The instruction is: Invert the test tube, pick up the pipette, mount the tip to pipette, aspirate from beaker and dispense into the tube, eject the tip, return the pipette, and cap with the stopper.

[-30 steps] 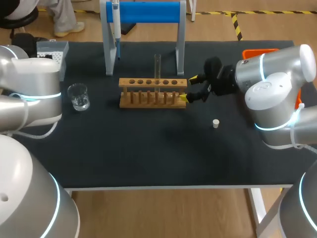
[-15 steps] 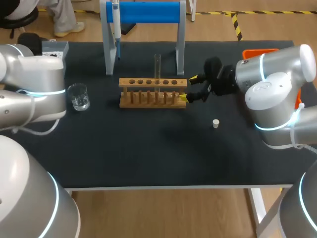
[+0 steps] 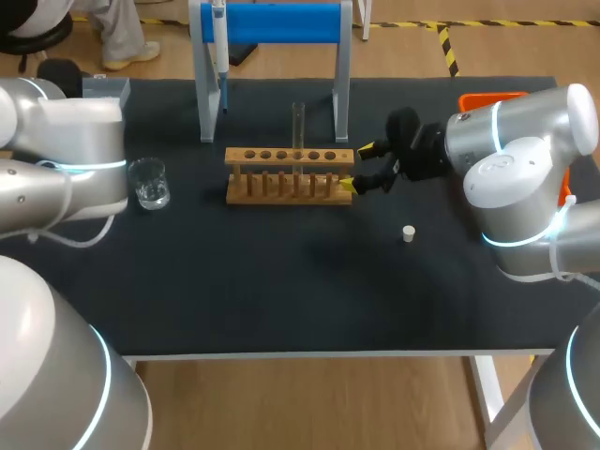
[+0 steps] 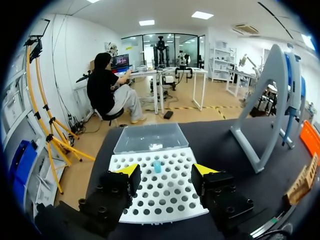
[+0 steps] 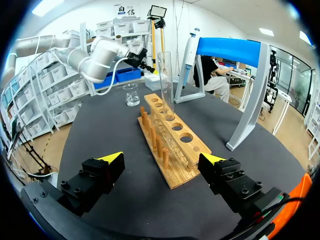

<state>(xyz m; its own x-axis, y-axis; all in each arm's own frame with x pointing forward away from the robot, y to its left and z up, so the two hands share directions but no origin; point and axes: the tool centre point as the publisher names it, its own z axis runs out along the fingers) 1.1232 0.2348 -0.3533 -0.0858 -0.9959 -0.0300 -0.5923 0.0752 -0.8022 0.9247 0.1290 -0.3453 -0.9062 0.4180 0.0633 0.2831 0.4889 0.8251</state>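
Currently the open right gripper [image 3: 354,166] stands at the right end of the wooden rack [image 3: 289,174] holding the upright test tube [image 3: 298,127], waiting, while the open left gripper [image 4: 165,172] hovers over the tip box [image 4: 165,202] at far left.

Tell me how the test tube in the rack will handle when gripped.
The test tube looks like clear glass, so probably fragile and slippery. Tall and slim above the rack, it would likely roll if laid down.
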